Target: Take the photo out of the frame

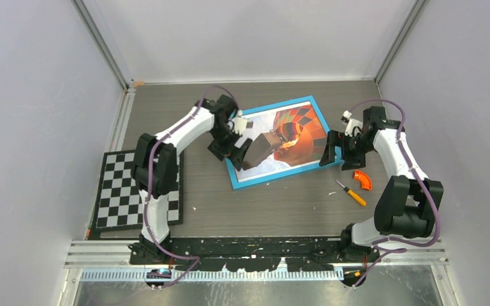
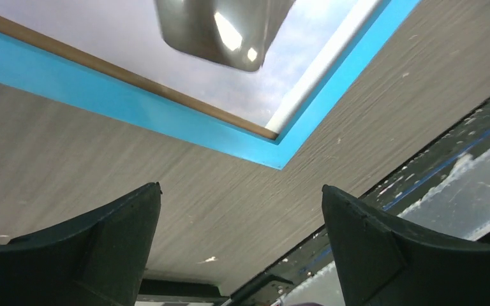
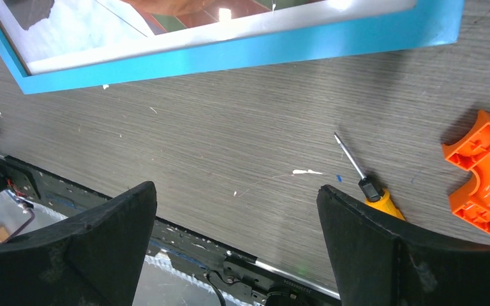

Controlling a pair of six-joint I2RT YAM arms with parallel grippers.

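Pale walls on three sides of a grey wood-grain bench (image 1: 261,210). Near its middle, flat and face up, the frame (image 1: 287,174), turned askew to the bench edges. Holds the photo (image 1: 300,131) inside the blue border: orange-red balloon, blue sky, thin white margin, glare on the glossy front. At the bench's left edge, a black-and-white checkerboard (image 1: 137,191), well apart from the frame.

Over the frame's left short end, the left tool (image 2: 241,187): spread wide, grips nothing, only bare bench between the fingers (image 2: 102,242), with a corner of the frame just ahead in the wrist view.

At the frame's right short end, the right tool (image 3: 236,187): likewise spread wide, pinches nothing, hangs over bare bench just beside the blue border.

Near the right tool, a screwdriver (image 3: 371,189) with an orange handle and black collar, lying flat, tip toward the frame but apart from it. Close to its handle, an orange curved block (image 3: 485,169), not touching the screwdriver.
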